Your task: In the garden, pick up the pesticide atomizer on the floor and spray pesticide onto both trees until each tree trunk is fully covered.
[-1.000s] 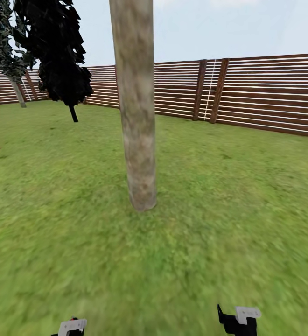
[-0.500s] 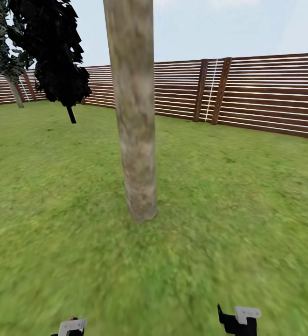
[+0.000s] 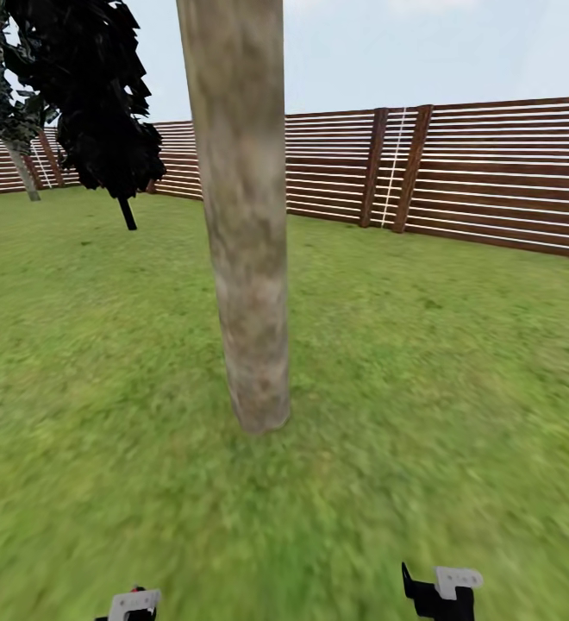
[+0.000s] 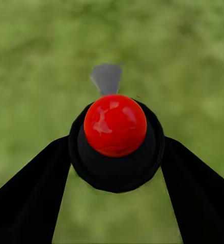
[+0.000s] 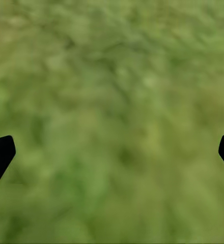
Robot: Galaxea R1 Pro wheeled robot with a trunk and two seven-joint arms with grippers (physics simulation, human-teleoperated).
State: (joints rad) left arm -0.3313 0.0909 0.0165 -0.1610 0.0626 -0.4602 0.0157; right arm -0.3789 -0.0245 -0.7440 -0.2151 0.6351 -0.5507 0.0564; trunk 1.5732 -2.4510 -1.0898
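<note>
A thick beige-grey tree trunk [image 3: 243, 224] rises from the grass floor [image 3: 422, 388] straight ahead of me, close by. A second tree [image 3: 9, 103] with a pale trunk and mottled foliage stands far off at the left by the fence. The pesticide atomizer [image 4: 115, 124], black with a round red top and a grey nozzle, sits between the fingers of my left gripper [image 4: 116, 168], which is shut on it. That gripper's wrist [image 3: 132, 604] shows at the head view's bottom edge. My right gripper [image 5: 114, 150] is open over bare grass, its wrist [image 3: 440, 591] low at the right.
A narrow all-black tree [image 3: 103, 103] stands left of the near trunk, farther back. A brown slatted fence [image 3: 491, 172] closes the lawn behind. Open grass lies on both sides of the near trunk.
The whole head view has shifted: the near trunk looks larger and its base sits lower in the picture, so the camera has come closer. Both wrists keep their places.
</note>
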